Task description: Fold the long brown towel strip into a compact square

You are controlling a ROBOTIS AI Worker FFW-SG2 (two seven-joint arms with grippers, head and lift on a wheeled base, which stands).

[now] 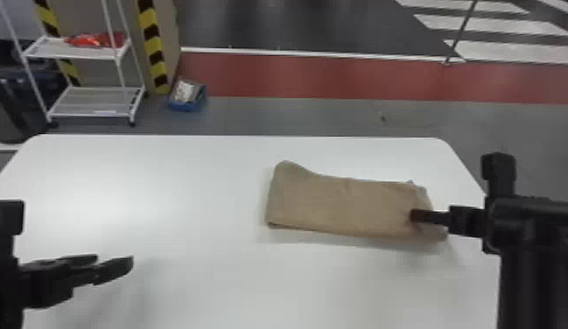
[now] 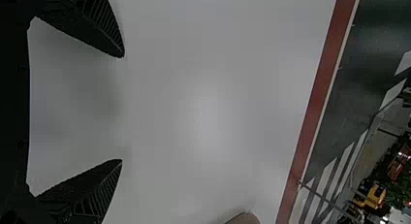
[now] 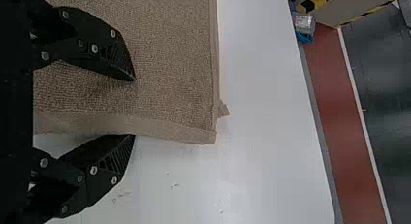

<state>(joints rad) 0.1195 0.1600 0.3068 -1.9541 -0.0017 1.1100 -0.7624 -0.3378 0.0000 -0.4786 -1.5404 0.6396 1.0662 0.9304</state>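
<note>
The brown towel (image 1: 339, 205) lies folded over in layers as a flat oblong strip on the table's right half. My right gripper (image 1: 416, 216) is at its right end. In the right wrist view my right gripper (image 3: 134, 107) stands open, one finger over the towel (image 3: 165, 54) and the other beyond its hemmed end. My left gripper (image 1: 127, 264) waits over the table's left side, away from the towel. Seen from its wrist, the left gripper (image 2: 122, 107) is open with nothing between its fingers; a towel corner (image 2: 245, 218) peeks in far off.
The white table (image 1: 164, 183) has rounded far corners. Beyond it on the floor stand a white wheeled rack (image 1: 92, 100) and a blue bin (image 1: 188, 96) at the left, with a thin post (image 1: 460, 33) at the far right.
</note>
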